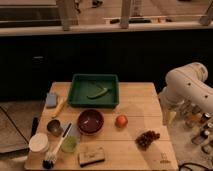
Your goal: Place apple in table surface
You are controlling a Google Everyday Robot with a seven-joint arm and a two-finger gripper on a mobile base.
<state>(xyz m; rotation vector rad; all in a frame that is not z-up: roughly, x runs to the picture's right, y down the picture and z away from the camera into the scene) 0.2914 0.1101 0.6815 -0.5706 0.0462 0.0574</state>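
The small orange-red apple point(121, 120) rests on the light wooden table surface point(137, 105), just right of the dark red bowl point(90, 121). My white arm point(187, 85) stands off the table's right side. My gripper point(169, 118) hangs down beside the table's right edge, well over two hands' widths right of the apple and apart from it. Nothing shows in the gripper.
A green tray point(75, 97) holding a green item point(98, 93) sits at the back. Dark grapes point(147, 138) lie front right. On the left are a blue sponge point(51, 100), a metal cup point(54, 127), a white container point(38, 142), a brush point(54, 152) and a brown block point(91, 156).
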